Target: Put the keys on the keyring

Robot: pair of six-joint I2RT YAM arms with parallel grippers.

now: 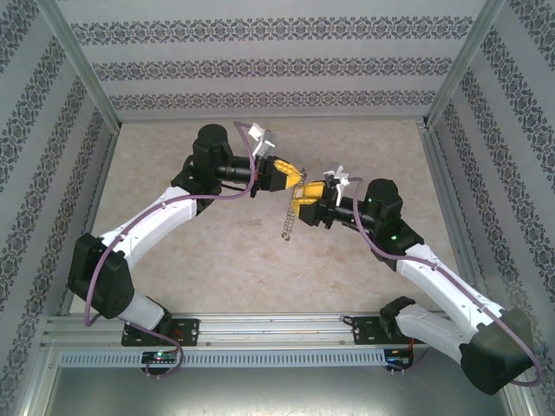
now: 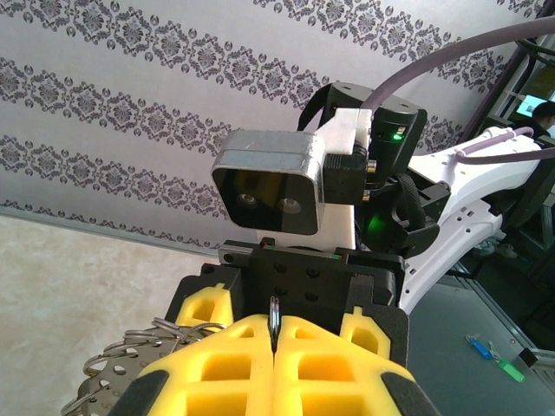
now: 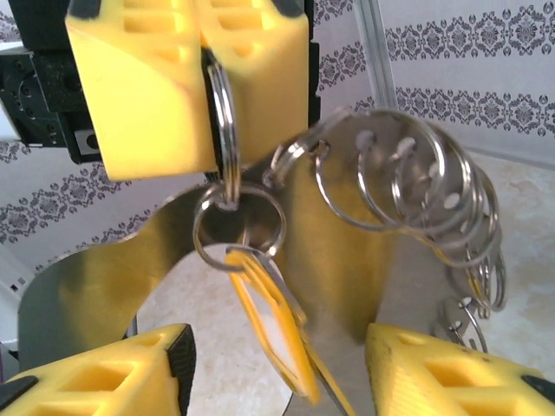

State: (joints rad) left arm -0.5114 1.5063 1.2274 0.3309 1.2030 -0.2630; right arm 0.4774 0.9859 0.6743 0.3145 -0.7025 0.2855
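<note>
Keyring (image 3: pixel 221 113) sits pinched edge-on between the closed left fingers (image 3: pixel 139 95), well above the surface (image 1: pixel 217 260). A smaller ring (image 3: pixel 238 227) with a yellow tag (image 3: pixel 273 325) hangs from it, before a ring-studded steel plate (image 3: pixel 347 260). Right fingers (image 3: pixel 434 373) stand apart below, the tag dangling between them.

Two arms are bolted to a silver aluminium rail (image 1: pixel 277 325). Away from the rail, the left arm (image 1: pixel 165 212) and the right arm (image 1: pixel 442 286) are built of white shells joined by rounded black housings. A purple-grey cable (image 1: pixel 94 290) is run along each arm from its rail end. Farthest from the rail, the left tool (image 1: pixel 297 180) and the right tool (image 1: pixel 301 206) are fitted with ribbed yellow fingers (image 3: pixel 139 87) on black bodies. A grey two-lens camera box (image 2: pixel 269 184) is carried on the right wrist, where green lights (image 2: pixel 397 134) are lit.
</note>
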